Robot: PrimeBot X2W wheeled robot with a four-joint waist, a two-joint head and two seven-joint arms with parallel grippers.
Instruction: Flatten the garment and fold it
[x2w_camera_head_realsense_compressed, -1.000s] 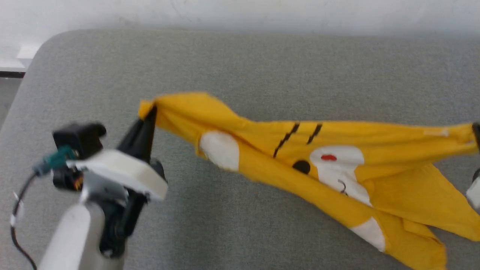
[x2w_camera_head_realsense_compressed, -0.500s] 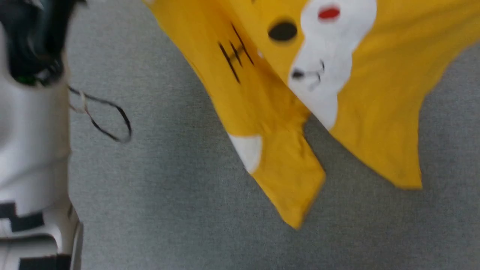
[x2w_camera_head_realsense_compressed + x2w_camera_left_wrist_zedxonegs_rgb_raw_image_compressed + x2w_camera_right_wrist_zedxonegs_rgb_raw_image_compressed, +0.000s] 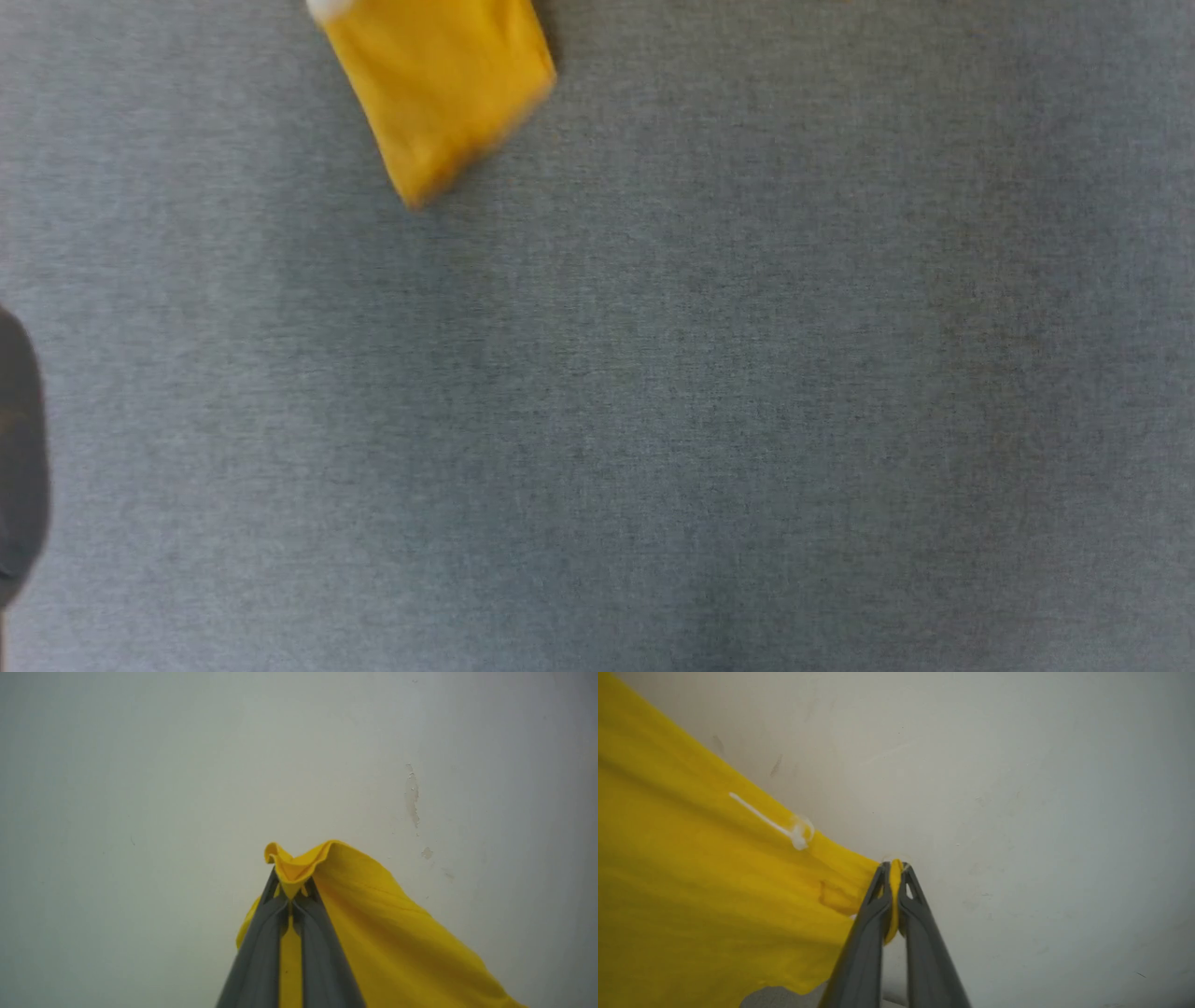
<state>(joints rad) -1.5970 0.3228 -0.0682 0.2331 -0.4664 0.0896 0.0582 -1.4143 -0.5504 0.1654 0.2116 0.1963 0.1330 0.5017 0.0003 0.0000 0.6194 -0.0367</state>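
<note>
The bright yellow T-shirt (image 3: 439, 93) is lifted off the grey surface; in the head view just its lowest hanging tip dangles at the top left, blurred. In the left wrist view my left gripper (image 3: 292, 884) is shut on a bunched edge of the T-shirt (image 3: 373, 933), which falls away to the lower right in front of a white wall. In the right wrist view my right gripper (image 3: 895, 865) is shut on another edge of the T-shirt (image 3: 691, 896), which spreads to the left and carries a clear plastic tag pin (image 3: 784, 828). The print is out of view.
The grey fabric surface (image 3: 653, 420) spreads below the hanging cloth. A dark blurred shape (image 3: 19, 457) sits at the left edge of the head view. A white wall (image 3: 187, 765) with small chips stands beyond both grippers.
The head camera has tilted sharply downward. Against the grey surface the shirt has gone up; its printed part and my left arm have left the head view, leaving only the lowest tip.
</note>
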